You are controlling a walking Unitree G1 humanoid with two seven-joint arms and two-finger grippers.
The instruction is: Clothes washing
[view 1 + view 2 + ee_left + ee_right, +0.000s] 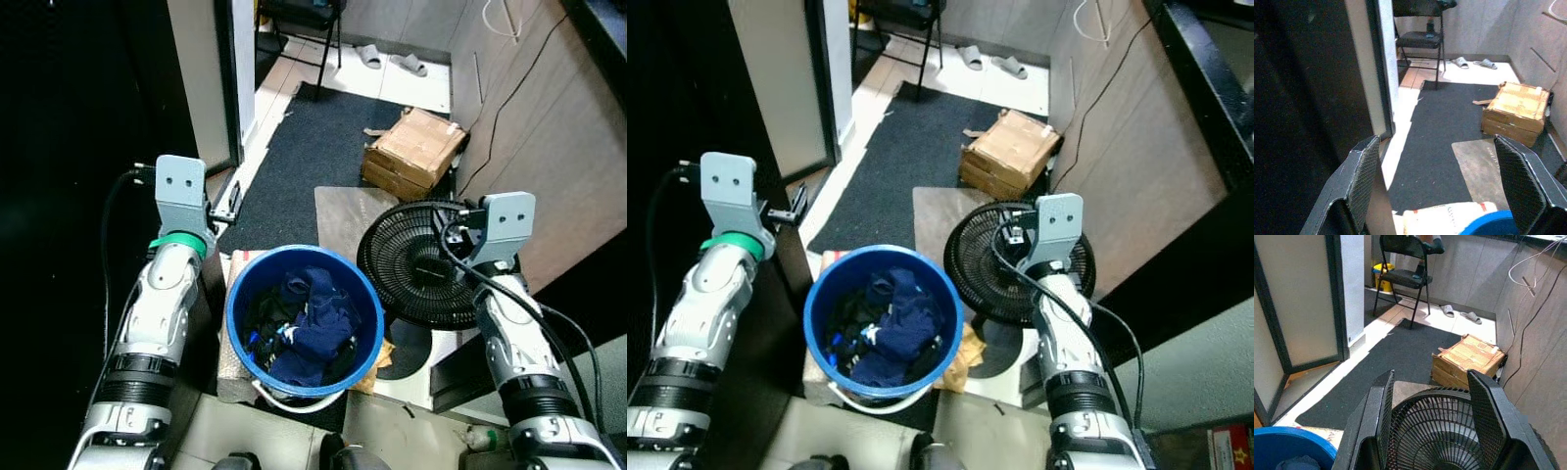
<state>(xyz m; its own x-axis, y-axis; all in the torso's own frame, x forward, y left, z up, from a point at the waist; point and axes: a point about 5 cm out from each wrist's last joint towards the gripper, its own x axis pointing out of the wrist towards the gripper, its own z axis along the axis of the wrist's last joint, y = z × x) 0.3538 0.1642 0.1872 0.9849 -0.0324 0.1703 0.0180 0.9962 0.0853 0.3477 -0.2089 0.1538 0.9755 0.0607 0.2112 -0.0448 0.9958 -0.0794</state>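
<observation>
Laundry (312,328) heaped in blue bucket (240,294) low between left gripper (1442,181) and right gripper (1432,418), both with fingers spread and empty, black fan (416,259) under the right; judged early stage, washing not begun.

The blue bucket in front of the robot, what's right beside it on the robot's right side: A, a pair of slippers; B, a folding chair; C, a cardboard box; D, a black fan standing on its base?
D: the black fan stands grille-up on the floor right next to the blue bucket of dark clothes; the cardboard box sits farther off on the mat.
</observation>
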